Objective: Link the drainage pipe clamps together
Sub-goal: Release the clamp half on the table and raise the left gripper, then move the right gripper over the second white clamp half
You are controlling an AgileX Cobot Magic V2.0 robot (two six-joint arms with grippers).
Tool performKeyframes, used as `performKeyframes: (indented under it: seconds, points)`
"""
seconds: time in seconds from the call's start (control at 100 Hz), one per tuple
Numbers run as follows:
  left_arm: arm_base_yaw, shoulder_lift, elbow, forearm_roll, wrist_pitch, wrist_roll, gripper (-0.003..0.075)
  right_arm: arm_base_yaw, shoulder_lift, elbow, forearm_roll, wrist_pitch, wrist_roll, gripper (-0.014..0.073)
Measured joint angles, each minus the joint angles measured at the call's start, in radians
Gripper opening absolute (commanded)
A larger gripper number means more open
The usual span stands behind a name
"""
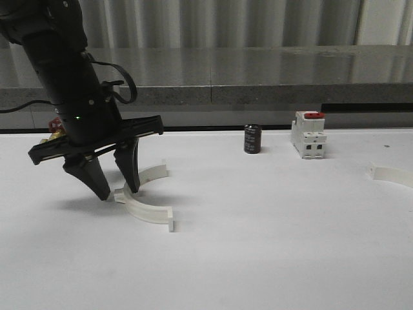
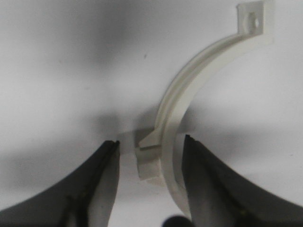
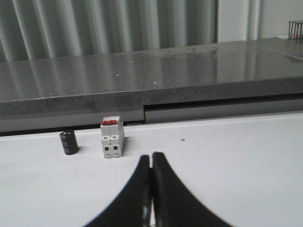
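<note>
Left gripper [image 1: 117,189]: fingers held apart, straddling one end of the near clamp half [image 1: 147,211]
Right gripper [image 3: 151,198]: fingers pressed together, nothing held
Second clamp half [image 1: 392,174]: located well right of the near clamp half

no readable text, labels, numbers anywhere

White half-ring clamp [image 1: 147,205] lying flat at table's left, second clamp [image 1: 391,174] at far right edge

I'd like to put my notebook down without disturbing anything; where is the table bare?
The table is bare across the near edge and middle, between the clamp half under the left gripper and the second half at the far right. Crowded: around the black cylinder and breaker.
</note>
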Motion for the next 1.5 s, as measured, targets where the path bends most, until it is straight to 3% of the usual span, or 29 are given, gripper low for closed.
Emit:
performKeyframes:
  seconds: [0.22, 0.32, 0.46, 0.7, 1.08, 1.5]
  points:
    - [0.000, -0.018, 0.000, 0.002, -0.008, 0.000, 0.0316, 0.000, 0.000, 0.000, 0.000, 0.000, 0.000, -0.0065]
    - [0.000, -0.061, 0.000, 0.031, -0.009, 0.000, 0.0200, 0.000, 0.000, 0.000, 0.000, 0.000, 0.000, -0.0065]
    - [0.000, -0.143, 0.000, 0.131, 0.007, 0.000, -0.0018, 0.000, 0.000, 0.000, 0.000, 0.000, 0.000, -0.0065]
    - [0.004, -0.279, 0.002, 0.302, 0.083, 0.000, -0.0021, 0.000, 0.000, 0.000, 0.000, 0.000, 0.000, -0.0065]
    - [0.170, -0.521, 0.160, 0.322, 0.048, 0.088, -0.0021, 0.000, 0.000, 0.000, 0.000, 0.000, 0.000, -0.0065]
    - [0.271, -0.937, 0.519, 0.322, -0.175, 0.106, -0.0021, 0.000, 0.000, 0.000, 0.000, 0.000, 0.000, -0.0065]
